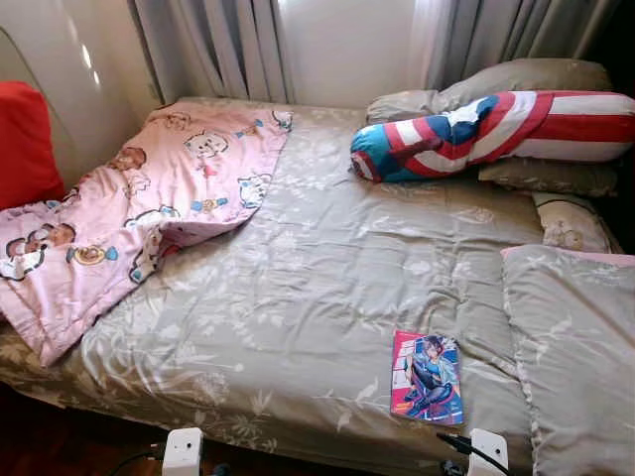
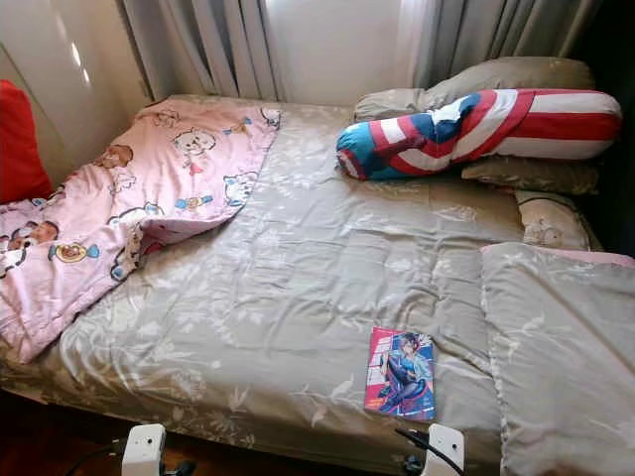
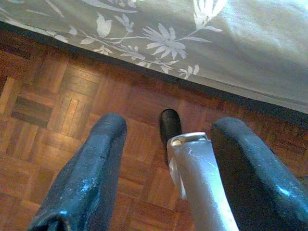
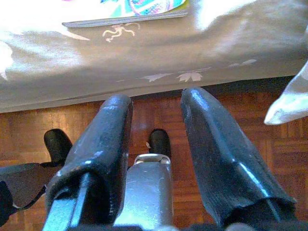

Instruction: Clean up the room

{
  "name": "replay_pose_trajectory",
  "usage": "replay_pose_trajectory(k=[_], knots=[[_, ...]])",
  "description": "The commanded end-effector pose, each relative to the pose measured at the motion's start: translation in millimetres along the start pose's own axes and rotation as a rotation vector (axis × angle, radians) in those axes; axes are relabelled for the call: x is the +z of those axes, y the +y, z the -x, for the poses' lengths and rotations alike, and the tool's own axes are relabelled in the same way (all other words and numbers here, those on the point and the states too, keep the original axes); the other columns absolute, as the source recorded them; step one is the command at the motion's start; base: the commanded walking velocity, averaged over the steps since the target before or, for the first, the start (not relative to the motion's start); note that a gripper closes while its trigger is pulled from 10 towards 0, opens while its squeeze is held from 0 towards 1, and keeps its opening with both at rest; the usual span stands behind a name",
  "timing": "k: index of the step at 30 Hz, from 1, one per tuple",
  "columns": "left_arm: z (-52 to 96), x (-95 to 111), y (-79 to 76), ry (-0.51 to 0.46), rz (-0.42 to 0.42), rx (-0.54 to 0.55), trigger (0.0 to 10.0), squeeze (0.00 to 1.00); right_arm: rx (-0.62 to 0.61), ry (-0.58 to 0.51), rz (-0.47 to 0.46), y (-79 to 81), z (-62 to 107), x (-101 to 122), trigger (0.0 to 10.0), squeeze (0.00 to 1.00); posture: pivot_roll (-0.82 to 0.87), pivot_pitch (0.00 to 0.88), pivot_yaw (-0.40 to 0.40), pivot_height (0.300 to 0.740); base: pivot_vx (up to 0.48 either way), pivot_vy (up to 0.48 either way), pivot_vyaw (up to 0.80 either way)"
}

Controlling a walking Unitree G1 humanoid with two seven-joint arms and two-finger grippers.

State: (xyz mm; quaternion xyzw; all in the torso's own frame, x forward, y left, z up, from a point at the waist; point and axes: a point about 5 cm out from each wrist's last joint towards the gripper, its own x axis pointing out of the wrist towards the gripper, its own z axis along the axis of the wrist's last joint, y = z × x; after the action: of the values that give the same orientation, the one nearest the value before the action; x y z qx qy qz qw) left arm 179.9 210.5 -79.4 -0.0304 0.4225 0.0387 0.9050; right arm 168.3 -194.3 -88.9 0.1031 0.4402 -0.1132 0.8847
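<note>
A colourful comic book (image 1: 427, 378) lies flat on the grey floral bedspread (image 1: 298, 297), near the bed's front edge on the right. Its edge (image 4: 125, 17) shows in the right wrist view, on the bed above the fingers. My right gripper (image 4: 158, 98) hangs open and holds nothing, below the bed's edge over the parquet. My left gripper (image 3: 171, 122) hangs open and bare over the floor beside the bed's front edge. A pink cartoon blanket (image 1: 149, 198) lies crumpled across the bed's left side.
A red, white and blue bolster (image 1: 486, 134) rests on grey pillows (image 1: 516, 79) at the head, far right. A folded grey quilt (image 1: 575, 347) covers the bed's near right. A red cushion (image 1: 25, 139) stands at the left. Curtains (image 1: 228, 45) hang behind. Parquet floor (image 3: 57, 96) runs in front.
</note>
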Motion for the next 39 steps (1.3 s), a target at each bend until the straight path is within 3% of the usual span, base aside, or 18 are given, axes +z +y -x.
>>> replay_pose_trajectory(k=[1,8,39], knots=[[0.8,-1.4,2.6,0.002,-0.018,0.008,10.0,0.00,-0.002,0.006,-0.010,0.5,0.5,-2.8,10.0,0.00,0.02,0.054,0.018,0.740,0.000,0.480,0.00],[0.8,-1.6,2.5,0.003,-0.016,0.010,10.0,0.00,0.000,0.011,-0.009,0.7,0.6,-3.6,10.0,0.00,0.02,0.054,0.017,0.740,0.000,0.116,0.00],[2.0,-5.4,3.9,0.014,-0.019,0.013,10.0,0.00,0.002,0.019,-0.014,1.2,1.2,-6.4,10.0,0.00,0.02,0.060,0.021,0.740,0.000,0.480,0.00]])
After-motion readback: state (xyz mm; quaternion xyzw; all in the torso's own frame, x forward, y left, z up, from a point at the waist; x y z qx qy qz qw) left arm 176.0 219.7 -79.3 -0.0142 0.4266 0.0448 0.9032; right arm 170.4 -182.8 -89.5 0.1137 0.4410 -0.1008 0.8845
